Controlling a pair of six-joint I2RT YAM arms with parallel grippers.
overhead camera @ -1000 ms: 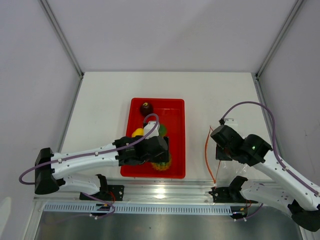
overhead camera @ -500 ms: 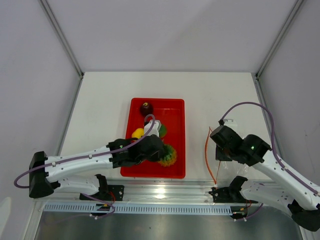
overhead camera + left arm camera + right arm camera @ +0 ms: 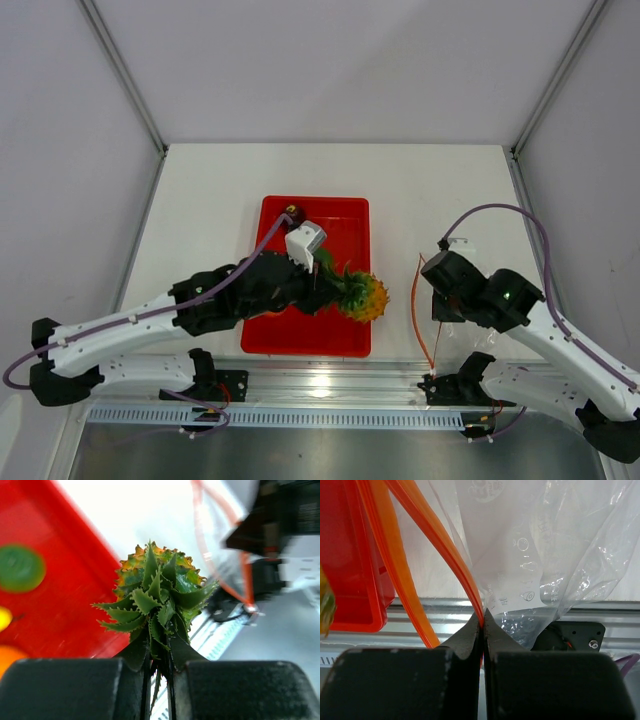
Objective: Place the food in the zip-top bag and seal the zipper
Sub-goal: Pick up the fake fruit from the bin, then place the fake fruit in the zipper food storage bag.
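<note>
White table [image 3: 440, 190]: carries everything, centre of the top view.

Red rectangular plastic tray [image 3: 345, 215]: centre-left of the top view. A dark red round fruit [image 3: 291, 212] lies at its upper edge. A green round fruit [image 3: 20, 567] shows on it at the left of the left wrist view.

Clear crinkly zip-top bag [image 3: 545, 555]: lower right of the top view, beside the tray and apart from it. My right gripper [image 3: 482, 625] is clamped together on its mouth edge, with the film hanging past the fingers. I judge I hold it there so the mouth is open toward the tray side.

Yellow-orange toy pineapple with green crown [image 3: 362, 297]: held over the tray's right rim, between the tray and the bag, just below centre in the top view. My left gripper [image 3: 159, 667] is closed on the crown leaves alone, and the body is free. A crown grip leaves the bulky end leading, which suits pushing it into the bag. The long axis runs roughly left to right in the top view. The crown is at the left toward my wrist, and the body at the right points at the bag mouth.

Thin red-orange zipper strip [image 3: 418, 300]: its two runs part in the upper left of the right wrist view, so it is unsealed. It runs top to bottom in the top view, facing the pineapple.
</note>
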